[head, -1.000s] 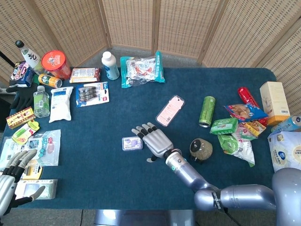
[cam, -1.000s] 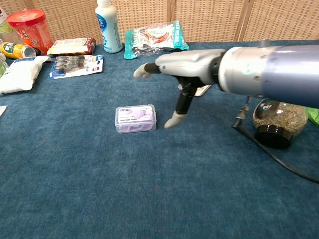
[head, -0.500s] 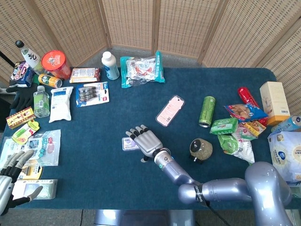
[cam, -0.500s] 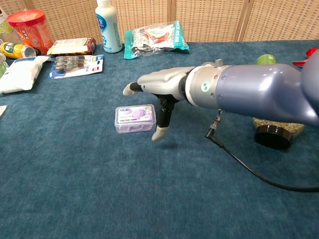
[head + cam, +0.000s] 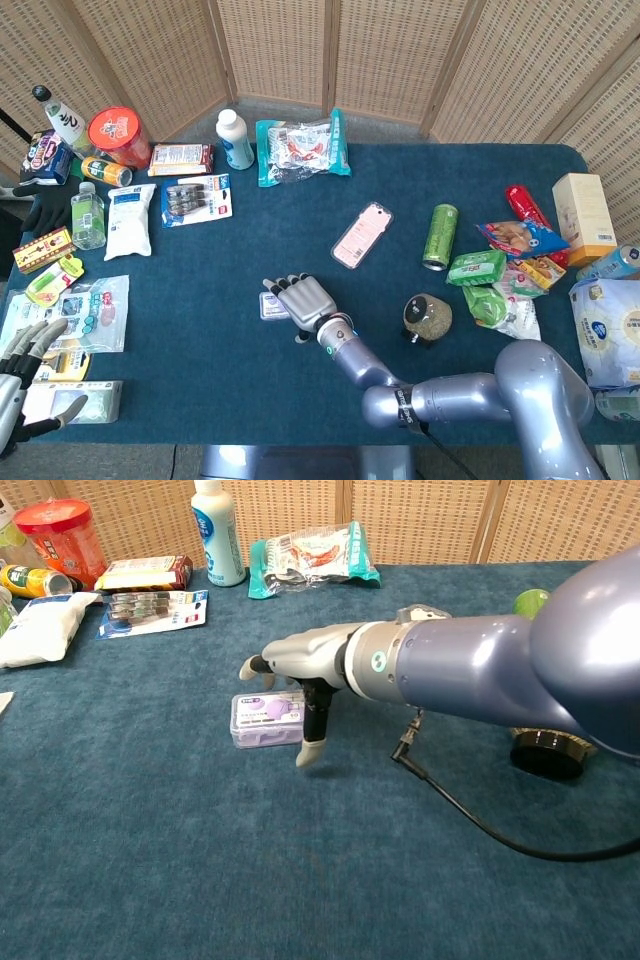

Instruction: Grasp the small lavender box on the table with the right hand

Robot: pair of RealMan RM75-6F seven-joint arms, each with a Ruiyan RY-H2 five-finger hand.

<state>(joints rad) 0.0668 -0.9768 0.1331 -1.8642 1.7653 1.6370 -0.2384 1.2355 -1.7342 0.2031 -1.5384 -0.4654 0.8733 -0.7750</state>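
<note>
Dark blue carpet-like cloth covers the table (image 5: 230,350), which stands before a folding screen of woven cane panels (image 5: 280,45). The small lavender box (image 5: 262,720) lies flat near the middle of the cloth, toward the front edge. The right hand (image 5: 296,658) hovers directly over the box with fingers spread and extended, holding nothing; its thumb points down beside the box's right end, and whether the tip touches the box cannot be told from either view. The silver right forearm (image 5: 480,675) stretches in from the right, a black cable (image 5: 470,815) trailing from it across the cloth.

The left hand (image 5: 22,365) sits at the lower left corner of the head view, fingers apart and empty, above a scatter of flat packets.

Along the far edge stand a red-lidded tub (image 5: 118,135), a white bottle (image 5: 235,138) and a teal snack bag (image 5: 300,145). A pink phone (image 5: 362,235) and a green can (image 5: 439,236) lie right of centre, well apart from the box. A round jar of grains (image 5: 427,317) rests on its side near the right arm. Bags and a tan carton (image 5: 583,215) crowd the right edge.
</note>
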